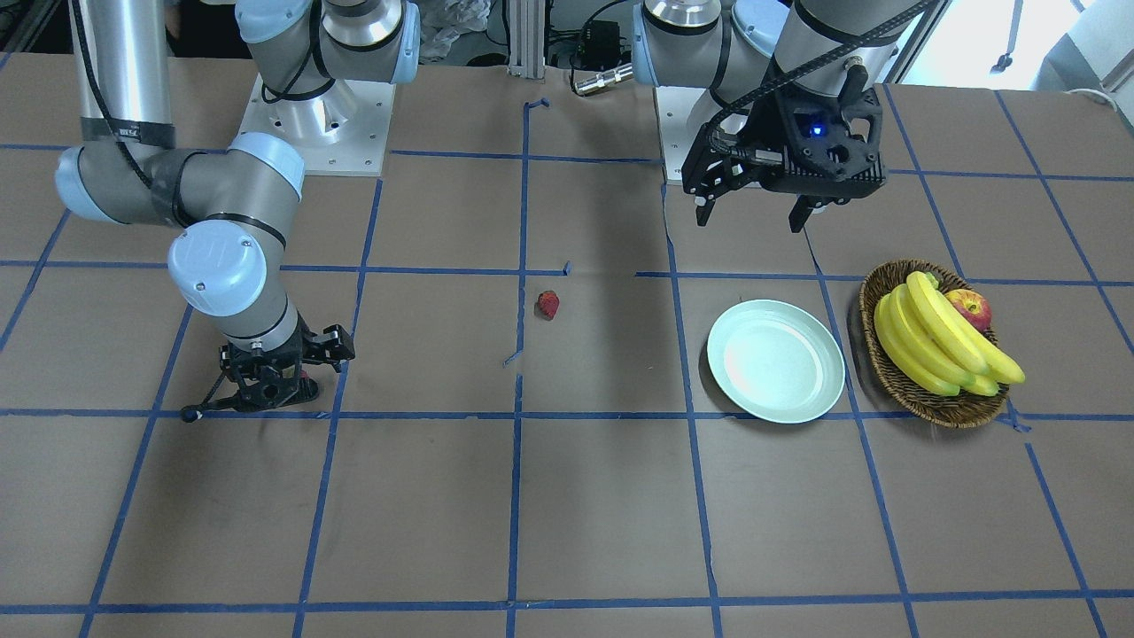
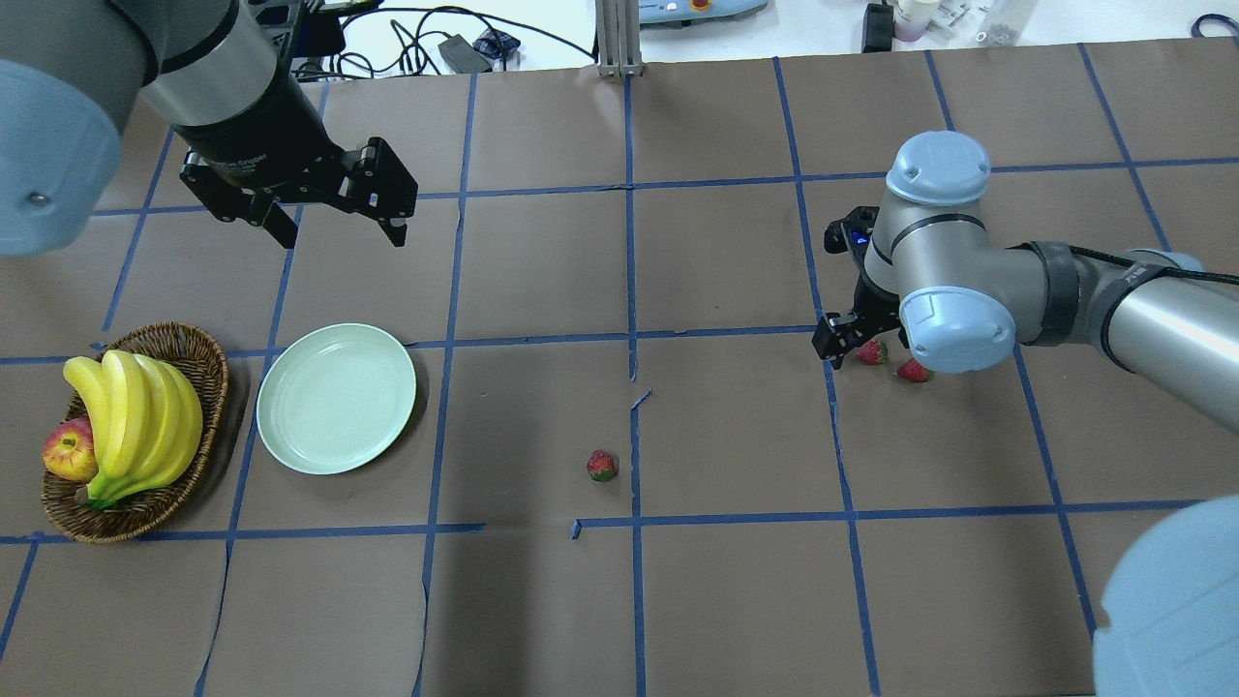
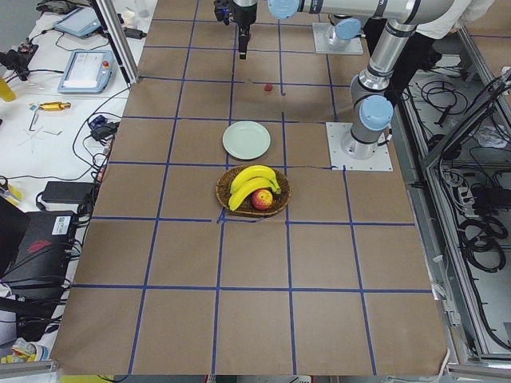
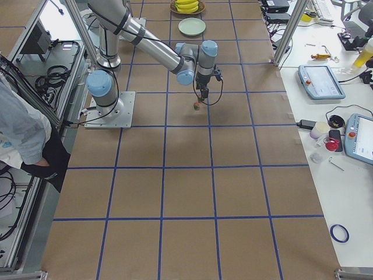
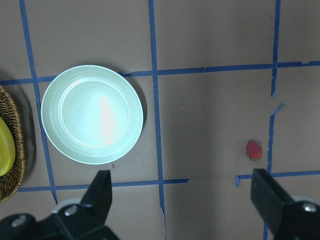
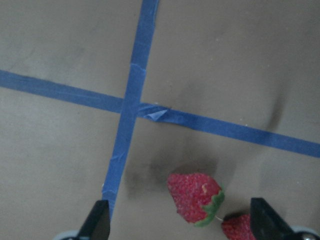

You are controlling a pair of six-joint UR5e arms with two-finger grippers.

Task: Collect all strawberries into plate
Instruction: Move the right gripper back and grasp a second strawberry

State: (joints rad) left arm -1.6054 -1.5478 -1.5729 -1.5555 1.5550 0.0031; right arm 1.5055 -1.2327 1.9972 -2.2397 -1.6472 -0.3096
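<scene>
Right gripper (image 6: 182,222): low over table, jaws wide apart, nothing held; one strawberry (image 6: 194,197) between the fingers, second strawberry (image 6: 239,227) just beside it, near one finger. Best centred on the first alone, then closed softly, to avoid pinching or knocking the neighbour. Farther off: third strawberry (image 2: 601,466) mid-table; plate (image 2: 336,398) empty; left gripper (image 2: 342,232) spread wide, raised above table beyond it.

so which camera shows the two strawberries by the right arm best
The right wrist view: the first strawberry is large and sharp, leafy cap showing, though the second strawberry is cut by the bottom edge. Overhead shows both, small. In the front view the right tool mostly hides them.
</scene>
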